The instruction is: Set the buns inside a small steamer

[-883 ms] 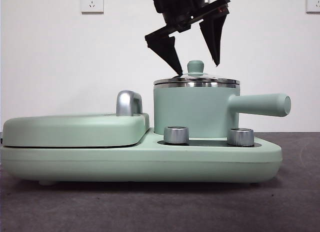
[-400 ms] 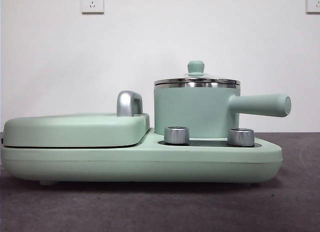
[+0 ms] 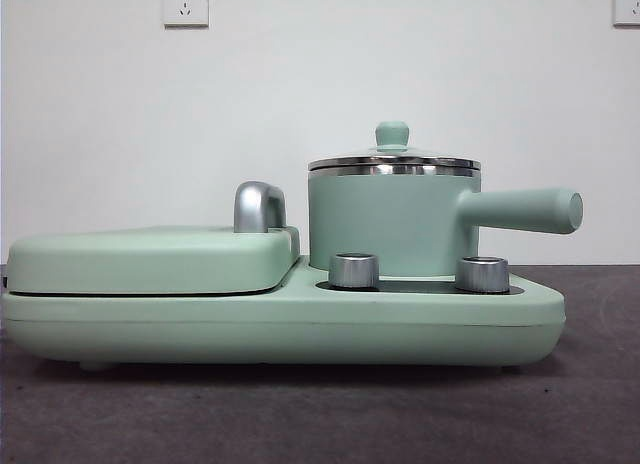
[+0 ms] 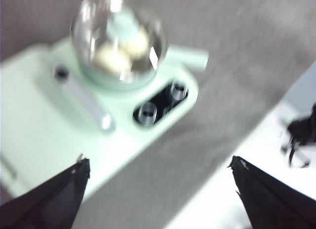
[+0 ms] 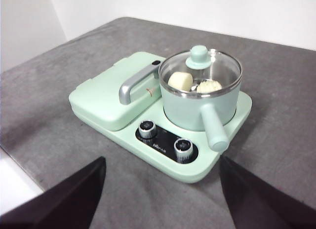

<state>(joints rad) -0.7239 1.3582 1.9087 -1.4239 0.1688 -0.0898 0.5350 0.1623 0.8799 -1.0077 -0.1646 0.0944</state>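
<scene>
White wall (image 3: 420,64), two sockets (image 3: 185,4), grey felt-like tabletop (image 3: 300,414).

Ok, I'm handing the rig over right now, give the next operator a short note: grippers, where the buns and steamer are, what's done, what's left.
Left gripper: open, empty, up and away from the cooker.
Right gripper: open, empty, also held off.
Buns: the smooth bun and the ridged bun both lie inside the small steamer, seen through the glass lid.
Steamer sits on the cooker base beside the closed griddle plate, lid on.
Done: both buns in, lid on.
Left: nothing visible; just park the arms.
</scene>
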